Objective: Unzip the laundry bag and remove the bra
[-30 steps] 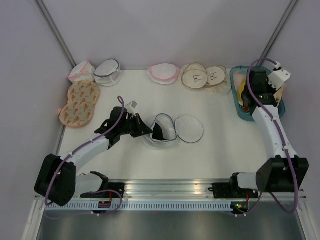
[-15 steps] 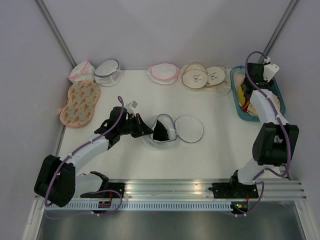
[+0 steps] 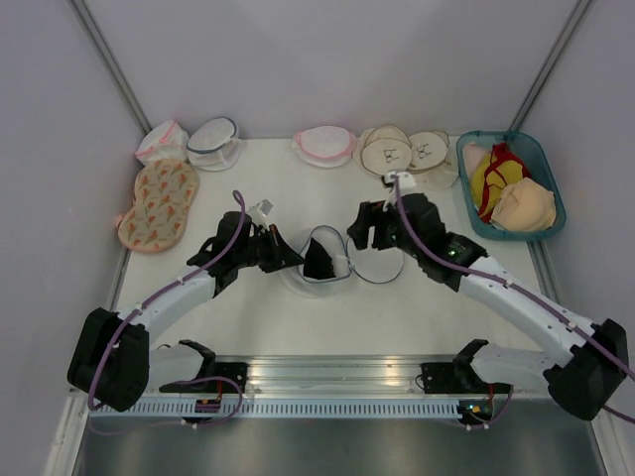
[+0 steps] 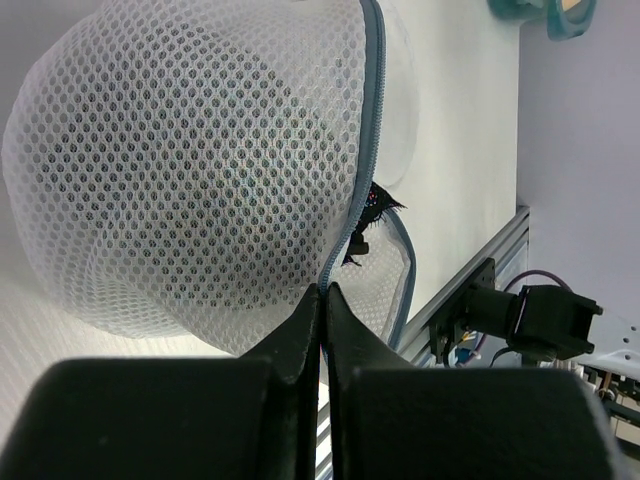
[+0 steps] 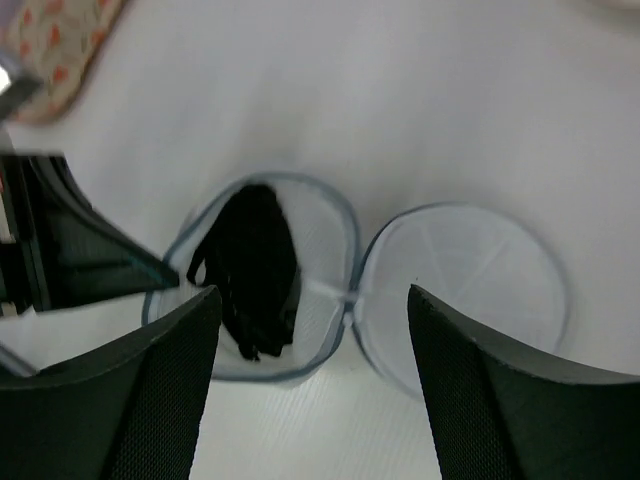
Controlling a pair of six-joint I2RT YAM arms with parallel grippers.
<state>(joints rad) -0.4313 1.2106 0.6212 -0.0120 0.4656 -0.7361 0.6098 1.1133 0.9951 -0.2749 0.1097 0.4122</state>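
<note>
- At the middle of the table (image 3: 258,198), the laundry bag (image 3: 333,244) lies unzipped. Its round lid (image 3: 379,264) is folded flat onto the table on the right side and joins the body at one short hinge point.
- Unzipping step: judged complete. In the right wrist view the zipper trim stands parted round almost the whole rim.
- Grip on the left: the left gripper (image 4: 322,290) has its fingers pressed together. They are clamped on the mesh and zipper trim at the left rim of the laundry bag and hold the mouth up.
- Free arm: the right gripper (image 5: 315,295) has its fingers wide apart with nothing between them. It hovers above the join of bag body and lid. No contact with either can be made out.
- Location of the bra (image 3: 526,206): it lies in the open laundry bag at the middle of the table. It sits as a dark bundle inside the laundry bag. Removal is judged still to be done.
- Contents of the bag: a dark bundle (image 5: 255,270) lies inside the body, towards its left half. It is judged to be the bra.
- Steps left: judged few. The left gripper has not yet released the rim. The dark bundle must still come out, and the right gripper is placed to reach it.
- Far edge of the table: other mesh bags (image 3: 213,142) lie in a row, and neither gripper touches them.
</note>
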